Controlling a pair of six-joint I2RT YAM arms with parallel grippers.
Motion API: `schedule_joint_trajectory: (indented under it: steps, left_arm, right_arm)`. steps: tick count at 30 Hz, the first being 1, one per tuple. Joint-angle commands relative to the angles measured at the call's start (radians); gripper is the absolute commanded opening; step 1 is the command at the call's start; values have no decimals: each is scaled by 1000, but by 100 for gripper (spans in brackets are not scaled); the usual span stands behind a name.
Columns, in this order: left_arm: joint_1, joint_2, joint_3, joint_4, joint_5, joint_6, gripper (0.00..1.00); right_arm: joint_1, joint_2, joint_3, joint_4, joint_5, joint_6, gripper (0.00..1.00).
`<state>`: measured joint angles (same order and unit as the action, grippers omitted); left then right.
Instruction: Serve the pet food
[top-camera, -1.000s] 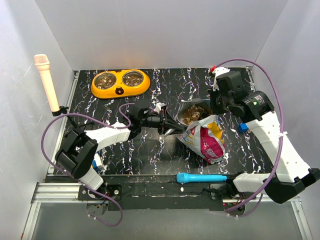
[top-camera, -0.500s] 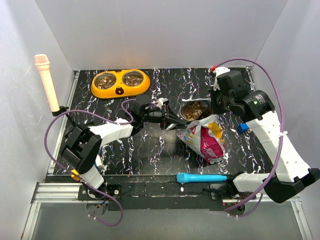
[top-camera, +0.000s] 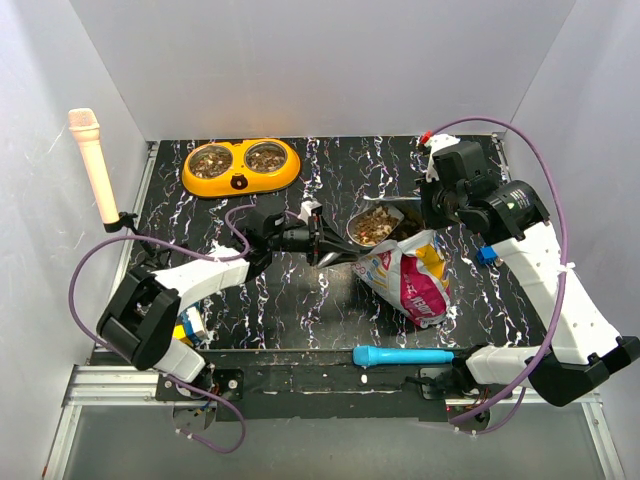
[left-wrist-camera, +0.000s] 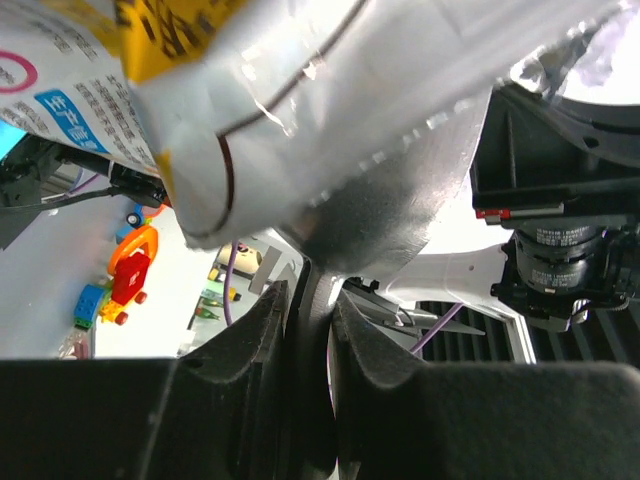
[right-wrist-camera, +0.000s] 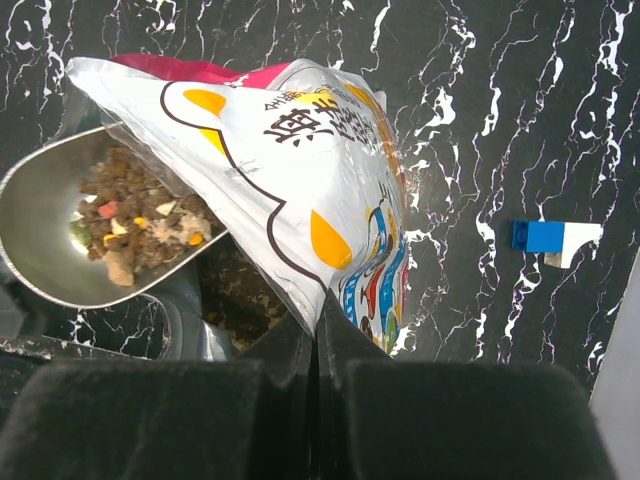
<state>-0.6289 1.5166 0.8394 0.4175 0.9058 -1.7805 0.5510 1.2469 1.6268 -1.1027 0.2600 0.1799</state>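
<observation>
My left pincer (left-wrist-camera: 310, 300) is clamped on the handle of the grey metal scoop (right-wrist-camera: 45, 255). My right pincer (right-wrist-camera: 318, 335) is pinched tight on the edge of the printed pouch (right-wrist-camera: 290, 190). The pet food (right-wrist-camera: 140, 215) lies heaped in the scoop, at the left of the right wrist view, tucked under the pouch's mouth. In the top view, more kibble fills the orange double bowl (top-camera: 240, 181) at upper left.

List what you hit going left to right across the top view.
Peach microphone-shaped prop → orange double bowl → left gripper → metal scoop of pet food → small blue block. Skipped, overlapping: pouch, blue-handled tool.
</observation>
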Motion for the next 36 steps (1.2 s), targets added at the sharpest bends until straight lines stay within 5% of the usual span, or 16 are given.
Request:
schedule_joint_trajectory:
  steps: [1, 13, 36]
  left_arm:
    - [26, -93, 50, -110, -27, 70, 0]
    - [28, -209, 43, -154, -25, 0, 0]
    - [46, -411, 216, -525, -7, 108, 0]
  right_arm:
    - [-5, -86, 77, 219, 58, -20, 1]
    - [-5, -101, 64, 222, 68, -31, 1]
    - [-5, -86, 71, 218, 55, -17, 1]
